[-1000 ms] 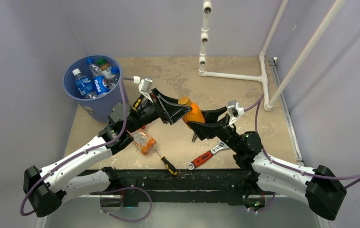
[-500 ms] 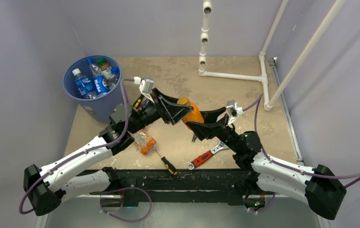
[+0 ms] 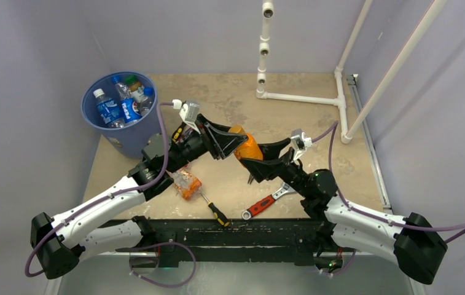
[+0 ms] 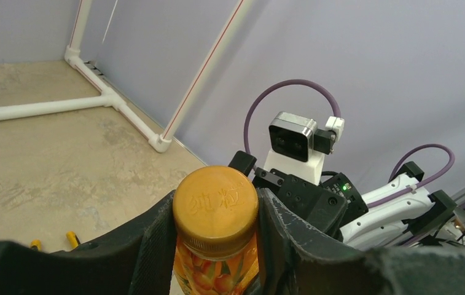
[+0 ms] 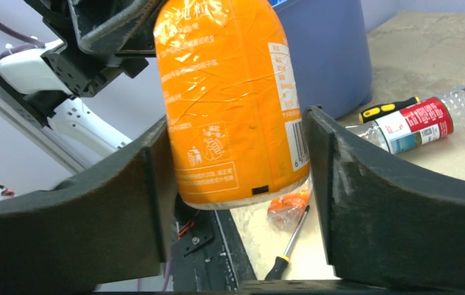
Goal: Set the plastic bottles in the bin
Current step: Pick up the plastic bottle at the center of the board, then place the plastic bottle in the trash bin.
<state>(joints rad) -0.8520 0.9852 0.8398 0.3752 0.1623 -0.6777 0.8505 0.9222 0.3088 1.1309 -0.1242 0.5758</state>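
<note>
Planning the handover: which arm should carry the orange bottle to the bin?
Left. Its gripper clamps the orange bottle at the cap, and the bin stands on its side.
</note>
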